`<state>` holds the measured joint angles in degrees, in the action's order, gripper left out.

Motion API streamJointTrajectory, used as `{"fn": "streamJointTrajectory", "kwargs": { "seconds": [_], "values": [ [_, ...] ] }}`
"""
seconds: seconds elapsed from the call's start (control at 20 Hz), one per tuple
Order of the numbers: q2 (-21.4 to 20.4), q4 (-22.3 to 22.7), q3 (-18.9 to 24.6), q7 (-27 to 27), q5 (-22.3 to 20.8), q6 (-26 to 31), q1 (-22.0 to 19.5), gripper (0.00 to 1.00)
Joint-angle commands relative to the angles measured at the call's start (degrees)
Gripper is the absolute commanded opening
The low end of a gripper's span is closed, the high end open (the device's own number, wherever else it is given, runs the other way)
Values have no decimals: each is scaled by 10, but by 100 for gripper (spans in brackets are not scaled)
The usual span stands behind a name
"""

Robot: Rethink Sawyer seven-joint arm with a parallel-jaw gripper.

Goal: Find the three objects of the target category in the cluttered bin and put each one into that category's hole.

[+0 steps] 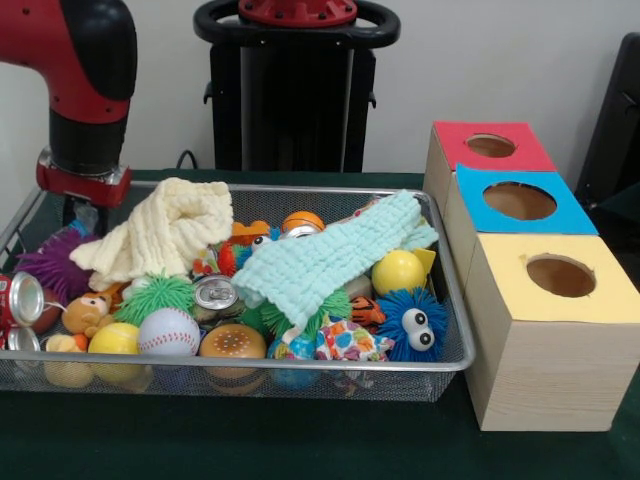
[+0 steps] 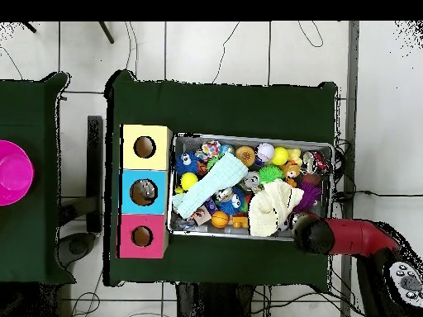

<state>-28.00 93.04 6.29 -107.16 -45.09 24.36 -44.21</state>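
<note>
The silver wire-mesh bin [image 1: 452, 362] holds many toys under a cream cloth [image 1: 165, 230] and a mint cloth [image 1: 330, 260]. I see a purple spiky ball [image 1: 55, 262], a baseball [image 1: 168, 332], a yellow ball [image 1: 398, 272], a drink can [image 1: 215, 293] and a blue fuzzy toy with eyes [image 1: 412, 325]. My gripper [image 1: 82, 212] hangs low at the bin's far left corner, inside the mesh, beside the purple ball. In the overhead view it [image 2: 301, 224] is at the bin's [image 2: 252, 138] lower right corner. The red-topped box's round hole [image 1: 490, 146] is right of the bin.
A blue-topped box [image 1: 520, 200] and a yellow-topped box [image 1: 560, 275] stand in a row with the red one, close against the bin's right side. A pink bowl [image 2: 12, 172] sits on a separate table at the overhead view's left.
</note>
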Motion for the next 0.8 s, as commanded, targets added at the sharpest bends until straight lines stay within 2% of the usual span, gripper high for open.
{"fn": "streamJointTrajectory", "kwargs": {
  "seconds": [0.05, 0.8],
  "values": [
    [-70, 9, 63, 76, 47, 103, 22, 0],
    [-96, -18, 113, 90, 99, 167, 32, 0]
  ]
}}
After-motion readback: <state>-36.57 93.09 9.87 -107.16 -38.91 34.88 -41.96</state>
